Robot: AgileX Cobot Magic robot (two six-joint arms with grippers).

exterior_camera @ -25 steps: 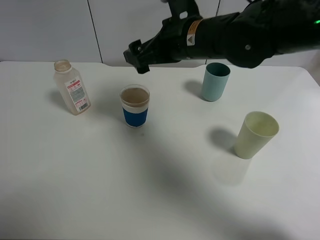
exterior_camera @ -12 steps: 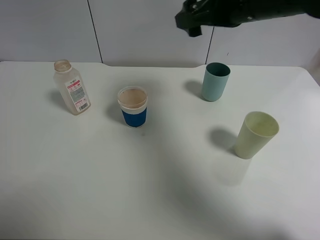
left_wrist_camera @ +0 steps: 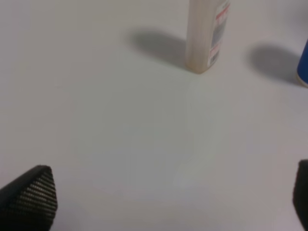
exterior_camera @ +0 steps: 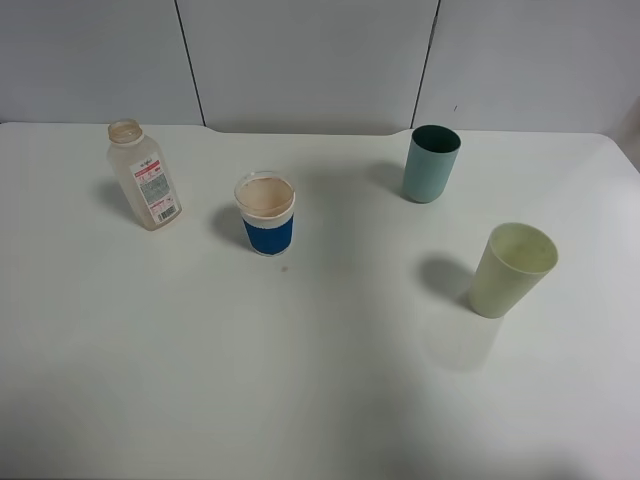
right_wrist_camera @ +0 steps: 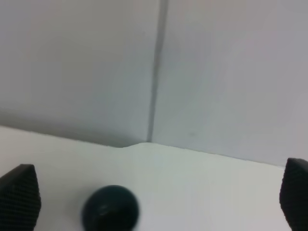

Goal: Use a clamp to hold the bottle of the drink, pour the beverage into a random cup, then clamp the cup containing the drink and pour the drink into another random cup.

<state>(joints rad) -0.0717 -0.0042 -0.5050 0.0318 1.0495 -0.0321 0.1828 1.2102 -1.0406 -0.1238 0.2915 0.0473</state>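
Note:
The uncapped translucent bottle (exterior_camera: 145, 178) with a red and white label stands at the left of the table. To its right is a blue cup (exterior_camera: 268, 214) with a white rim and brownish drink inside. A teal cup (exterior_camera: 431, 163) stands at the back right and a pale green cup (exterior_camera: 512, 268) nearer the front right. Neither arm shows in the high view. My left gripper (left_wrist_camera: 166, 199) is open well above bare table, well short of the bottle (left_wrist_camera: 207, 33) and the blue cup's edge (left_wrist_camera: 303, 65). My right gripper (right_wrist_camera: 156, 197) is open, facing the teal cup (right_wrist_camera: 110, 210) and the wall.
The white table (exterior_camera: 300, 380) ends at a grey panelled wall (exterior_camera: 300, 60) with vertical seams just behind the cups. The table's right edge lies near the pale green cup.
The right arm, which hung over the blue cup a second ago, has pulled back up and to the right, out of the high view. The bottle and cups have stayed put.

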